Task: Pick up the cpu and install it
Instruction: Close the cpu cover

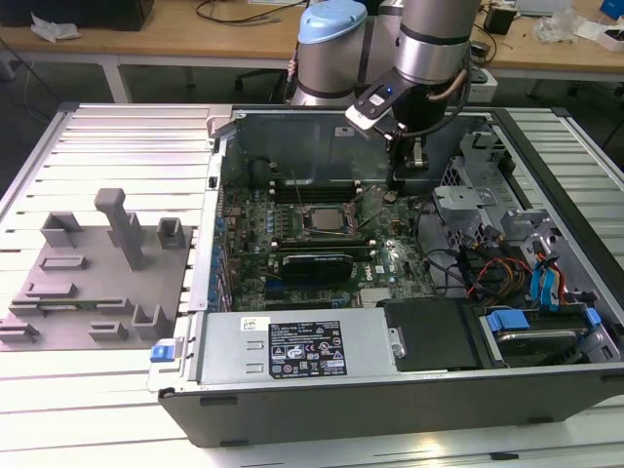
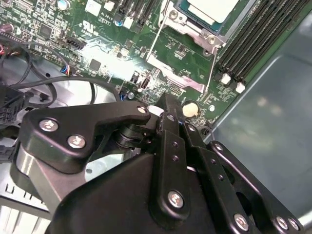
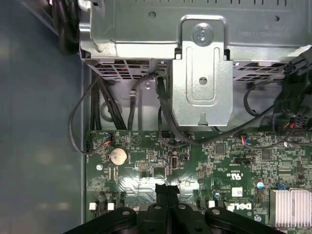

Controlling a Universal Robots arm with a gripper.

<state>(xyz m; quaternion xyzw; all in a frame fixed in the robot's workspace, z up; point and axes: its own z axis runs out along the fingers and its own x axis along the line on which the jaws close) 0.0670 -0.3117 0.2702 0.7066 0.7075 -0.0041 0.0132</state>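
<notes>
The cpu, a pale silver-white square, lies in the black socket frame on the green motherboard. In the exterior view the cpu sits at the board's middle inside the open computer case. My gripper hangs over the board's far corner, toward the exterior view's right of the socket. Its black fingers are pressed together with nothing between them, tips just above the board beside the socket's thin wire lever. The shut gripper points at the board's edge near a coin battery.
A grey fixture lies on the slatted table at the exterior view's left. The case wall, a power supply and drive bays with cables ring the board. A metal bracket and a finned heatsink stand close by.
</notes>
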